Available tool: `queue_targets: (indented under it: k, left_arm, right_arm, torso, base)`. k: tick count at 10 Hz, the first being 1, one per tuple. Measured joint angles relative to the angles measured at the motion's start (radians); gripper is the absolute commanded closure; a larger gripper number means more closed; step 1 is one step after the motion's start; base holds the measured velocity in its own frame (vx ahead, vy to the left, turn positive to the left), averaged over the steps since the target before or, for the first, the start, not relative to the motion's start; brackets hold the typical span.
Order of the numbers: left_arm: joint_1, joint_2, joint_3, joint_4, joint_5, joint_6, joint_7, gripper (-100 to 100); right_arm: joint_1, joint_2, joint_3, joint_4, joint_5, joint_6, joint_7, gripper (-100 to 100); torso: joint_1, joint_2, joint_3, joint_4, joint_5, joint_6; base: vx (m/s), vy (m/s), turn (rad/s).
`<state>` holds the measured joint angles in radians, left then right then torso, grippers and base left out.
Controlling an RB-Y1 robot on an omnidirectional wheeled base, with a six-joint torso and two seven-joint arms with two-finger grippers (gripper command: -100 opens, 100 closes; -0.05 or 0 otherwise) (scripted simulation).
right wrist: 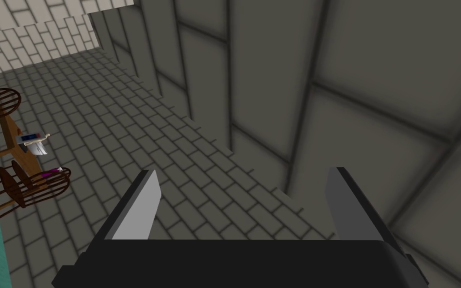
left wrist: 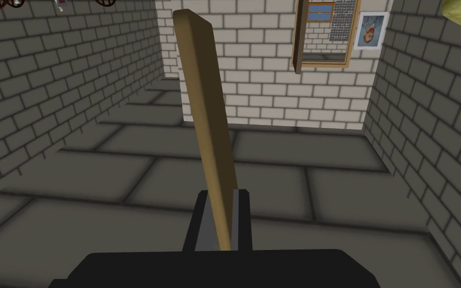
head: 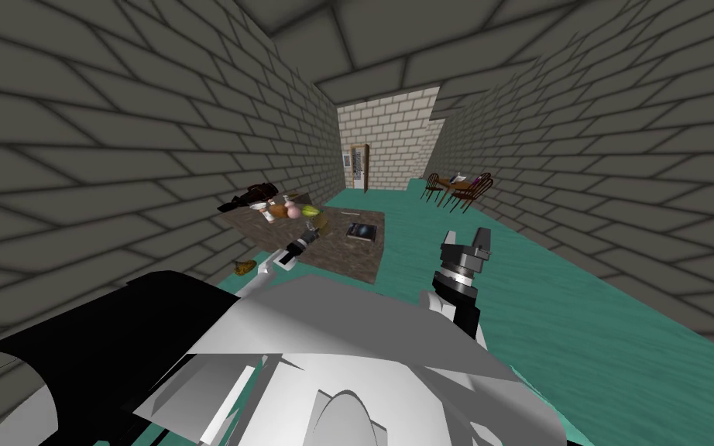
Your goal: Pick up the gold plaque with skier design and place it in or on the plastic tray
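A thin tan-gold plaque stands edge-on between the fingers of my left gripper, which is shut on its lower end. Its face is turned away, so no design shows. In the head view my left gripper hovers over the brown table, close to a dark flat rectangular thing lying on the table's right part. I cannot tell whether that thing is the tray. My right gripper is raised over the green floor to the right of the table, open and holding nothing.
Several small things crowd the table's far left end: a dark brown bag, a pink object, a green object. A yellowish thing lies on the floor by the left wall. A rectangular table with chairs stands far right.
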<state>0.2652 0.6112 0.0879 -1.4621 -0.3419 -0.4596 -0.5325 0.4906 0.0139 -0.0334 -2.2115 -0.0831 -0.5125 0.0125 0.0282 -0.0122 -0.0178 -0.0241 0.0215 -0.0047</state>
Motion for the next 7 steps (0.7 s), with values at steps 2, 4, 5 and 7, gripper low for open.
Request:
queue_targets:
  k: [2, 4, 5, 7]
  left_arm:
    - [-0.004, 0.02, 0.022, -0.022, -0.019, 0.033, 0.026, 100]
    - [-0.019, 0.033, 0.038, -0.039, -0.041, 0.07, 0.047, 100]
    - [-0.026, 0.041, 0.047, -0.048, -0.052, 0.089, 0.058, 100]
    - [-0.034, 0.063, 0.067, -0.065, -0.068, 0.12, 0.085, 100]
  right_arm:
    - [0.0, 0.0, 0.0, 0.0, 0.0, 0.0, 0.0, 0]
    - [0.0, 0.0, 0.0, 0.0, 0.0, 0.0, 0.0, 0]
    - [0.0, 0.0, 0.0, 0.0, 0.0, 0.0, 0.0, 0]
    - [0.0, 0.0, 0.0, 0.0, 0.0, 0.0, 0.0, 0]
  torso:
    - [-0.002, -0.001, 0.0, 0.0, -0.001, -0.001]
    - [-0.005, 0.001, 0.001, 0.0, -0.002, -0.001]
    - [-0.005, 0.001, 0.001, 0.0, -0.002, -0.001]
    - [-0.005, 0.002, 0.001, 0.001, -0.002, -0.002]
  base:
    - [0.086, 0.124, -0.007]
    - [0.059, 0.117, -0.013]
    - [0.065, 0.136, -0.011]
    - [0.068, 0.118, -0.01]
